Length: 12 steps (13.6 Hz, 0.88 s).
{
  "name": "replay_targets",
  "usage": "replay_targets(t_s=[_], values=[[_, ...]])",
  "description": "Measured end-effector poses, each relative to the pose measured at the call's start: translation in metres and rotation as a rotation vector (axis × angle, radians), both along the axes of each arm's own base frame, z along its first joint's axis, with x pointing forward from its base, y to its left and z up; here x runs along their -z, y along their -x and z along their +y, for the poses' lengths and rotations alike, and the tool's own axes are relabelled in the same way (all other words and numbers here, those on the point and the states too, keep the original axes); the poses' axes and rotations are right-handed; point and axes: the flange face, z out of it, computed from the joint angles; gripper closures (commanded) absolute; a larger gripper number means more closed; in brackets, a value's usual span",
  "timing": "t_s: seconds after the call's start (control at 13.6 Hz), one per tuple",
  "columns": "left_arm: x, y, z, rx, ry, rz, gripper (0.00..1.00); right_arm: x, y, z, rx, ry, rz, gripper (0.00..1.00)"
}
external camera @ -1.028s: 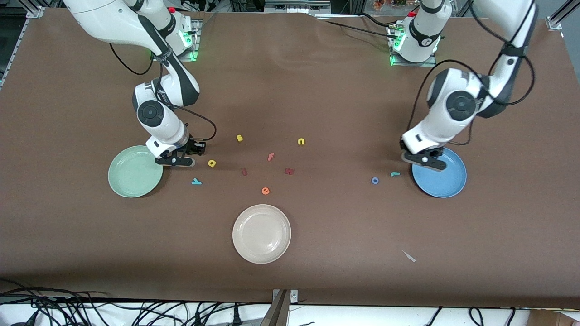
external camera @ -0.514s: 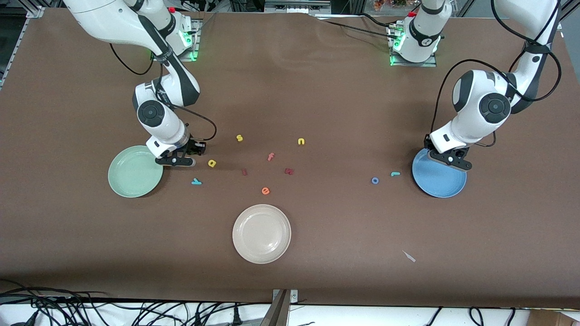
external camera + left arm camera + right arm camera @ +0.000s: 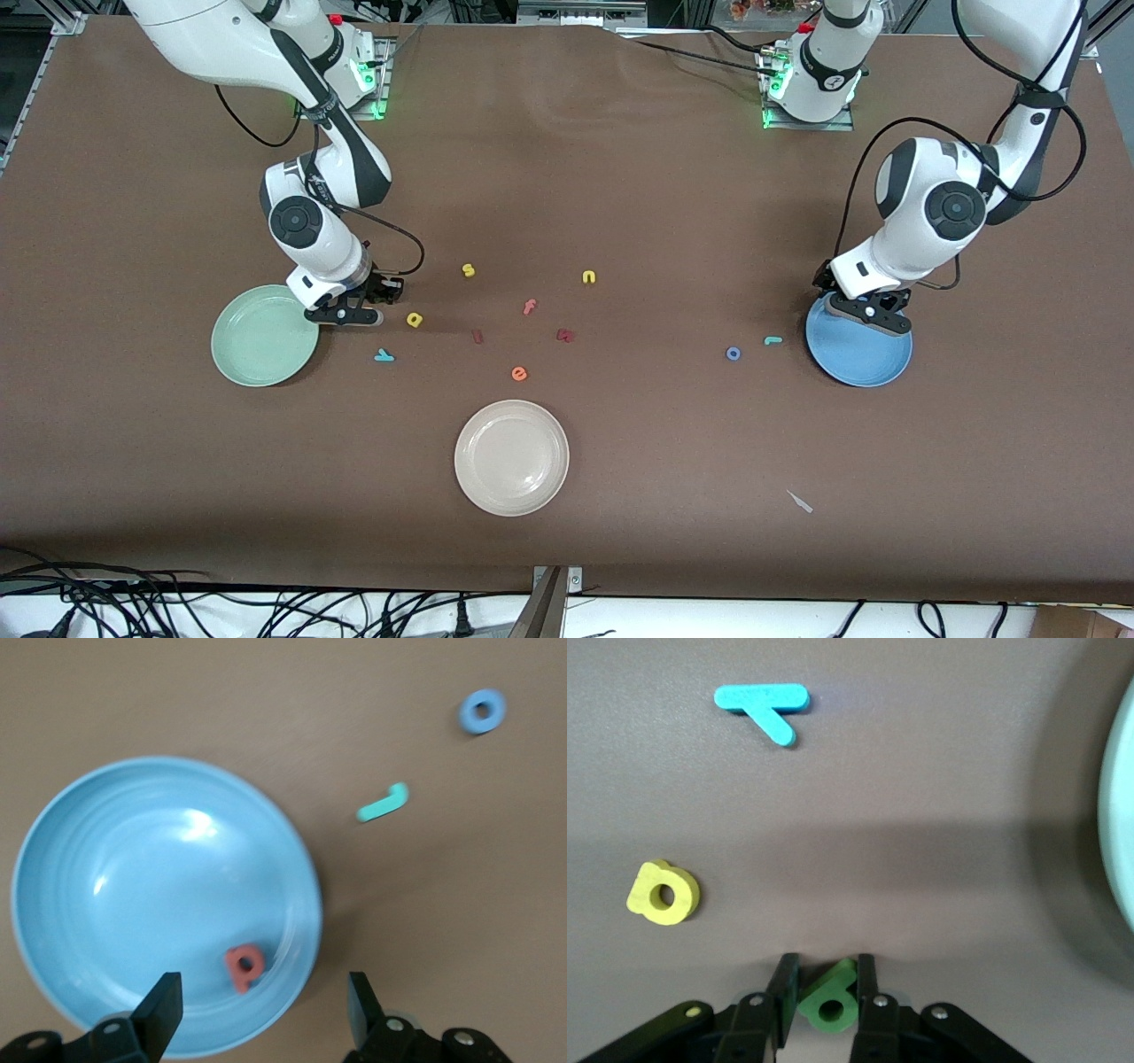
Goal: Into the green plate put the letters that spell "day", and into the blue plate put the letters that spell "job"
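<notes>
Brown matting is covering the table, where the right pincer (image 3: 821,992) is sitting low just beside the green plate (image 3: 264,335), its fingers pinching the olive-green d (image 3: 830,1003), with the yellow a (image 3: 414,319) and teal y (image 3: 384,355) lying close by toward the table's middle. Spread wide and holding nothing, the left pincer (image 3: 261,1010) is hanging over the blue plate (image 3: 858,343), in which the red-orange b (image 3: 243,966) is lying near the rim, while the teal j (image 3: 772,339) and blue o (image 3: 733,354) are resting on the table just off that plate. Stray letters s (image 3: 469,270), n (image 3: 589,277), f (image 3: 529,307) and e (image 3: 519,374) are lying mid-table, with the cream plate (image 3: 511,457) nearer the front edge.
</notes>
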Motion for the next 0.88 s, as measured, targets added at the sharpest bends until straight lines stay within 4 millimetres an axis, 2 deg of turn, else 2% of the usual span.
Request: replay_targets(t_s=[0.22, 0.29, 0.51, 0.88], values=[[0.017, 0.001, -0.046, 0.105, 0.023, -0.047, 0.15, 0.000, 0.000, 0.000, 0.000, 0.000, 0.000, 0.72], [0.025, 0.001, -0.056, 0.157, 0.032, -0.063, 0.15, 0.000, 0.000, 0.000, -0.001, 0.000, 0.000, 0.73], [0.042, -0.010, -0.063, 0.297, 0.043, -0.085, 0.15, 0.000, 0.000, 0.001, -0.001, -0.001, 0.000, 0.76], [0.062, -0.018, -0.079, 0.360, 0.056, -0.100, 0.15, 0.000, 0.000, 0.001, -0.001, -0.001, -0.001, 0.81]])
